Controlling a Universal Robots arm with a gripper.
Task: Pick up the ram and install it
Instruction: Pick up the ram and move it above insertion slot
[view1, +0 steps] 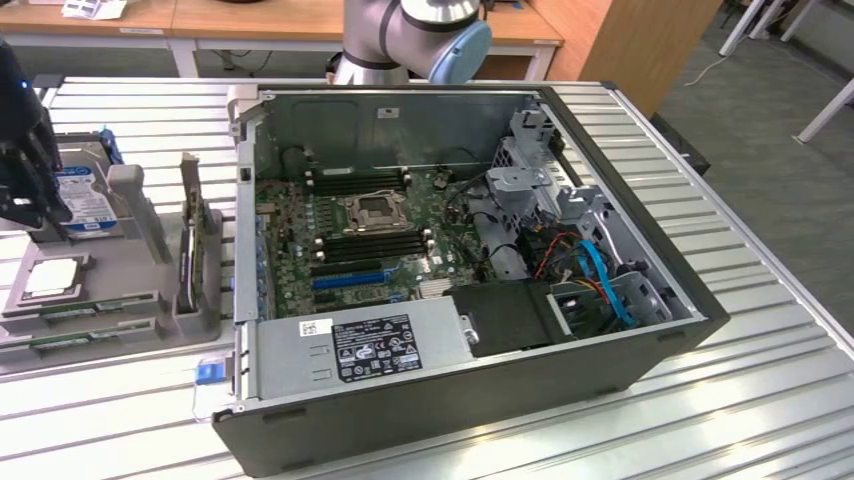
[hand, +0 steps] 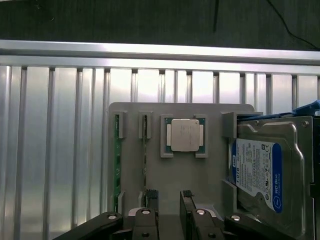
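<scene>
Two green ram sticks (hand: 117, 160) (hand: 145, 150) stand on edge in slots of a grey holder (hand: 190, 175); in the exterior view they lie at the holder's near end (view1: 80, 308) (view1: 78, 336). My gripper (hand: 169, 202) hovers above the holder, open, with nothing between its dark fingers (hand: 150, 200). One finger is close to the end of the second stick. In the exterior view the gripper (view1: 30, 200) hangs at the far left over the holder (view1: 140, 330). The open computer case (view1: 641, 350) shows its motherboard with black memory slots (view1: 354, 182) beside the processor socket (view1: 371, 210).
On the holder also sit a square silver processor chip (hand: 185, 135) (view1: 54, 277), a hard drive with a blue label (hand: 265, 170) (view1: 83, 195) and an upright card (view1: 194, 240). The slatted metal table (view1: 774, 330) surrounds everything. The arm's base (view1: 400, 40) stands behind the case.
</scene>
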